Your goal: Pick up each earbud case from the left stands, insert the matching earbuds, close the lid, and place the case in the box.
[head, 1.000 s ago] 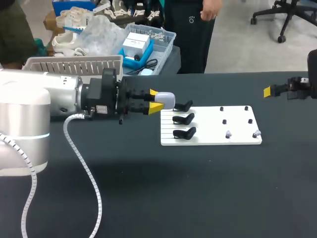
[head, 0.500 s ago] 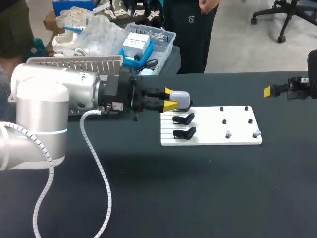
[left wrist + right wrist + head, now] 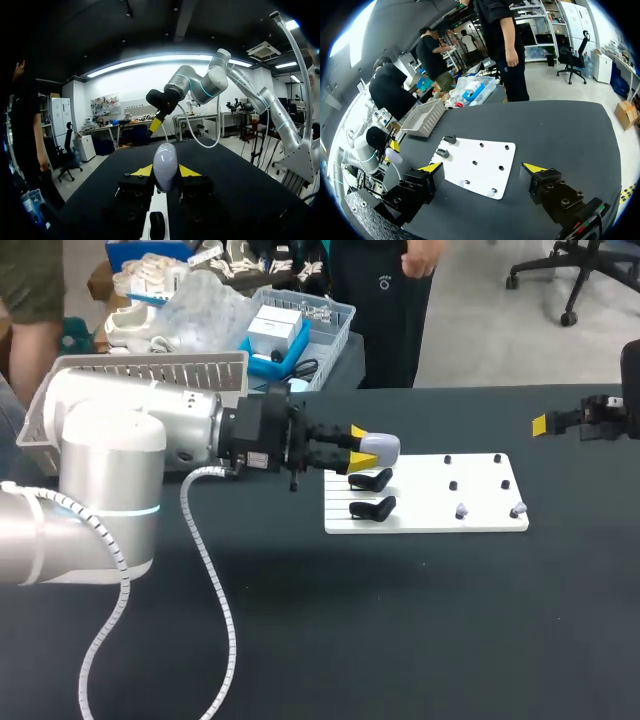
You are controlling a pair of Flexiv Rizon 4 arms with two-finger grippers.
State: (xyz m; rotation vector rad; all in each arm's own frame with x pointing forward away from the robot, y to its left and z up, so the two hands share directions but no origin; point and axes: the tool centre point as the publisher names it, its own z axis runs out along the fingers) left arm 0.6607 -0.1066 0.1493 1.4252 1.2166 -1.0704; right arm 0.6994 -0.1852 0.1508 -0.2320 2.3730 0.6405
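Early stage. Left gripper (image 3: 361,447) is clamped on the pale earbud case (image 3: 384,448), mid-frame over the white board's (image 3: 420,498) upper-left corner. Right gripper (image 3: 483,170) is open at the right edge. Earbuds (image 3: 461,510) not inserted; lid closing and boxing pending.

On the counter (image 3: 400,620) lies one white board (image 3: 420,502) — it carries two black stands (image 3: 371,480) in view, four bare black pegs (image 3: 453,485) and two pale earbuds (image 3: 461,510). There is one earbud case (image 3: 382,448), one slatted box (image 3: 150,370), and two tools — the left tool (image 3: 360,448) and the right tool (image 3: 484,170).
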